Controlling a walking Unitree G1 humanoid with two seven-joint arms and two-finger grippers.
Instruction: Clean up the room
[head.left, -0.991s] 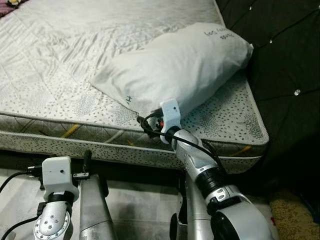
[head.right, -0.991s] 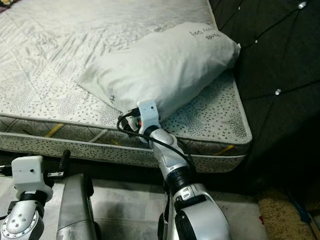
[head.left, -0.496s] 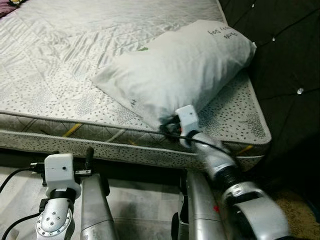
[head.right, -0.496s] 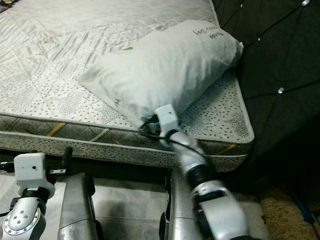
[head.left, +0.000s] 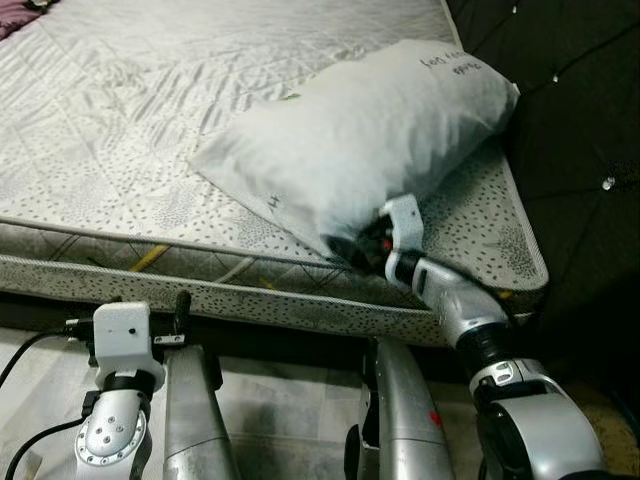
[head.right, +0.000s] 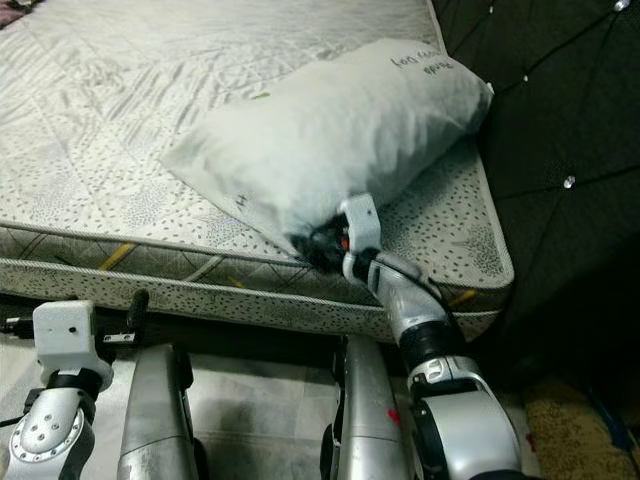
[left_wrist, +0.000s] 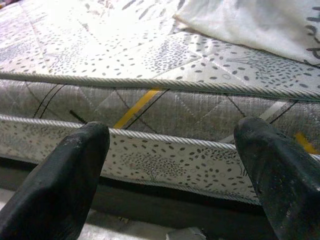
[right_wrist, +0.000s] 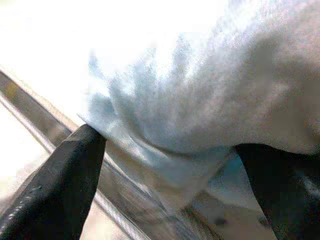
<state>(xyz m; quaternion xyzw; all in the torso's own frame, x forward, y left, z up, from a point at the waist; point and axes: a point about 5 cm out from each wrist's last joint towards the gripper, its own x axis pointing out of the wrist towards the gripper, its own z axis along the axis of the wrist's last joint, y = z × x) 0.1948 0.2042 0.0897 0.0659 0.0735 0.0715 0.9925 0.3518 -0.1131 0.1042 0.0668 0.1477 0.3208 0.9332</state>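
Operator, your white pillow (head.left: 360, 140) lies diagonally on the bare quilted mattress (head.left: 130, 110), near the corner nearest the robot's right side, with its far end resting close to the dark tufted headboard (head.left: 570, 110). Small dark lettering is printed near that far end; it is too small to read. Your right gripper (right_wrist: 170, 170) is at the pillow's near lower corner, right at the mattress edge. In the right wrist view its two black fingers (right_wrist: 60, 190) stand wide apart with the pillow's fabric bulging between them; the fingers are spread and not clamped on the cloth. From the head views the white camera block on that wrist sits against the pillow's underside, and the silver right arm (head.left: 470, 320) reaches up to it from below the bed edge. Your left gripper (left_wrist: 170, 175) is held low in front of the mattress side, fingers parted and empty, facing the corded seam and the yellow stripe (left_wrist: 137, 107) on the side panel. It touches nothing. A pale floor (head.left: 280, 400) shows beneath the bed frame between the robot's arms.
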